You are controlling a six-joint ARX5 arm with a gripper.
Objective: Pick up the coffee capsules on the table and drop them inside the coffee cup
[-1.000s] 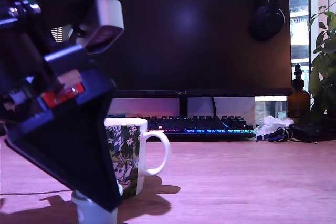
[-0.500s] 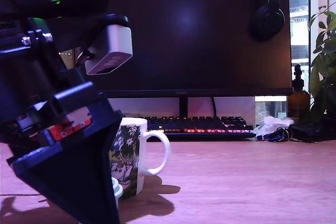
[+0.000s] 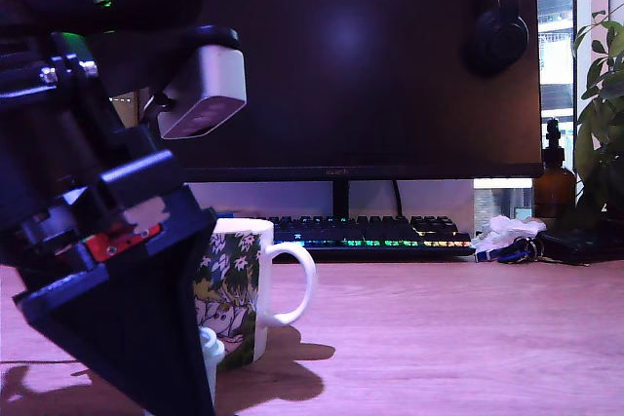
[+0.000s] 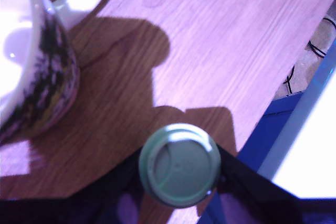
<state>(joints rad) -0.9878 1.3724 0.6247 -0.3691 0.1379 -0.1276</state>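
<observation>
Pale green-grey plastic: one coffee capsule (image 4: pixel 179 164) between the dark fingers of the end effector (image 4: pixel 179 169), broad flat rim toward the wrist camera, wood grain visible around it. In the exterior view, only a whitish sliver of the same capsule (image 3: pixel 209 346) showing at the edge of the black arm, low at the near left, just in front of the coffee cup (image 3: pixel 239 289).

Compared with a second ago: capsule still on the surface (image 3: pixel 439 338), arm shifted down. Compared with half a second ago: almost no change, capsule a touch lower against the cup's printed wall.

Reading: grip closing, transport not yet begun. Capsule well short of the cup rim (image 4: pixel 21 35); lift and a move over the opening required before release.

Cup upright, handle toward the exterior view's right, apart from the end effector. Second capsule not visible in either view; cup contents not discernible.
</observation>
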